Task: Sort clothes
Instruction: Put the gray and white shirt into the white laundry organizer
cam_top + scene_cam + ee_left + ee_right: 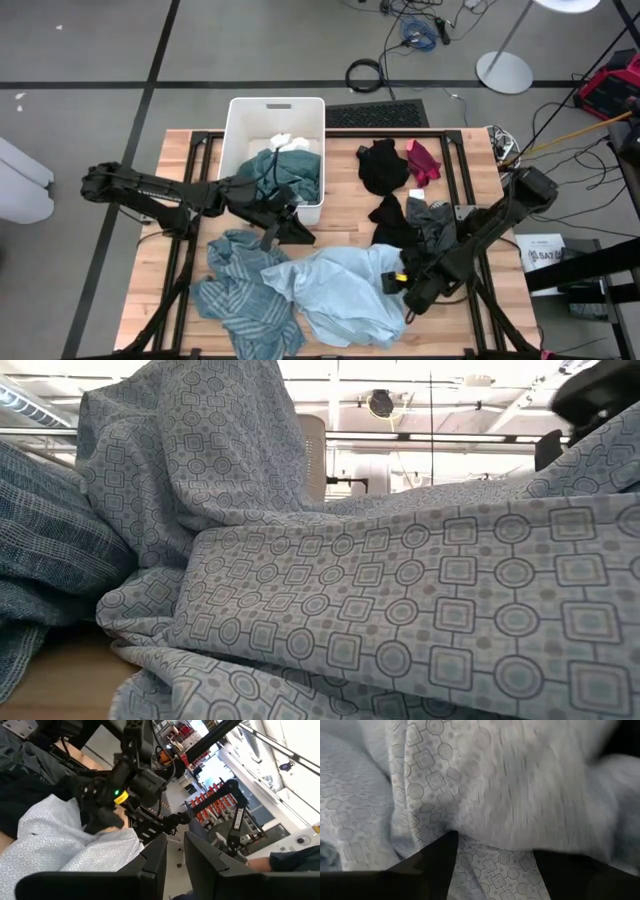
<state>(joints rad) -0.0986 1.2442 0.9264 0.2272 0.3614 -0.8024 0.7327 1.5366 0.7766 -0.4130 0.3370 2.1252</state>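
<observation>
The wooden tabletop (150,290) is carrying the clothes in several heaps, and I am reading places from the overhead picture as a clock face.

Near the centre, a little toward 6 o'clock, the light blue shirt (345,290) with a pattern of small circles and squares is lying crumpled. The teal striped garment (235,290) is lying at about 7 o'clock, touching the shirt. At 11 o'clock the white bin (240,125) is standing, with a teal garment (285,175) and something white (290,140) inside it. Toward 1 o'clock a black piece (383,165) and a magenta piece (424,160) are lying side by side, and dark grey and black pieces (410,222) are lying toward 3 o'clock.

The right end effector (405,290) is pressing down at the 3 o'clock edge of the light blue shirt. Its fingers (437,857) are standing apart with the cloth bunched between and in front of them; I cannot tell if they are gripping it.

The left end effector (290,228) is hovering just in front of the bin, and its fingers (155,857) are showing a narrow gap with nothing in it.
</observation>
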